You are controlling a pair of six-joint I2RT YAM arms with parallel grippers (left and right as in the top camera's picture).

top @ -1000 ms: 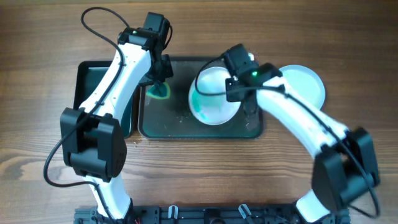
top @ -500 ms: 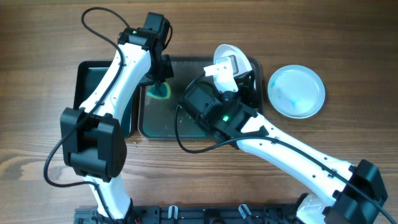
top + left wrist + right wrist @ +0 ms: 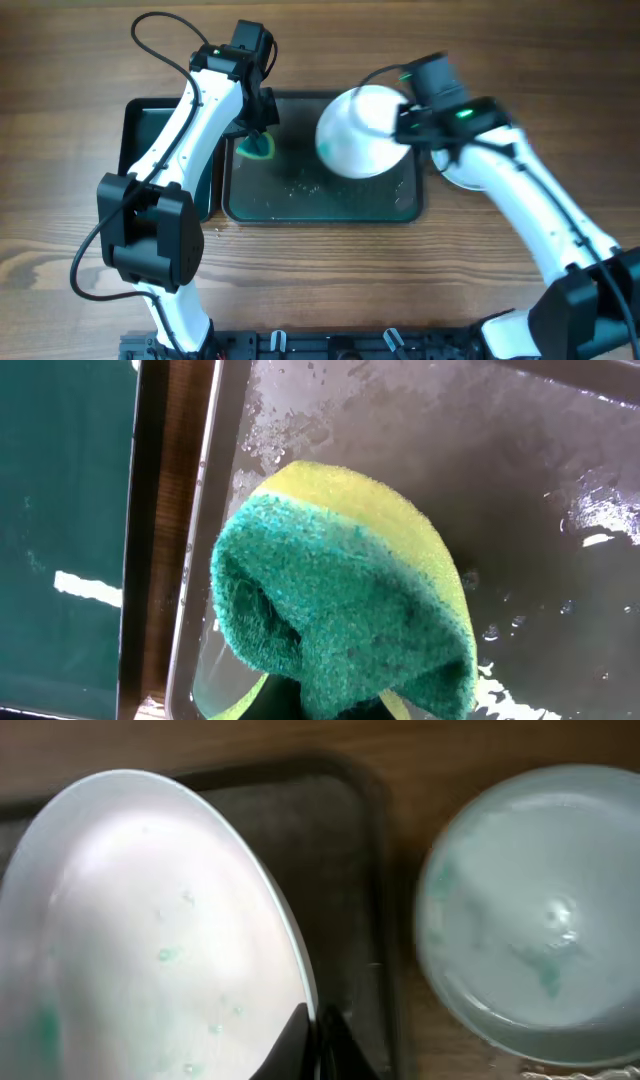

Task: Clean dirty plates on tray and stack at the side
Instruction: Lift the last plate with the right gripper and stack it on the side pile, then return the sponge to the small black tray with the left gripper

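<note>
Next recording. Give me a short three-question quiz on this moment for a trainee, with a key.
1. True or false: the right gripper holds the sponge.
2. The white plate is: A, flat on the tray; B, lifted and tilted above the tray; C, resting outside the tray.
3. Where does the pale blue plate lie?

Key
1. False: the left gripper holds it, over the tray's left part.
2. B: the right gripper clamps it by the rim.
3. On the wooden table, just beyond the tray's right end.
</note>
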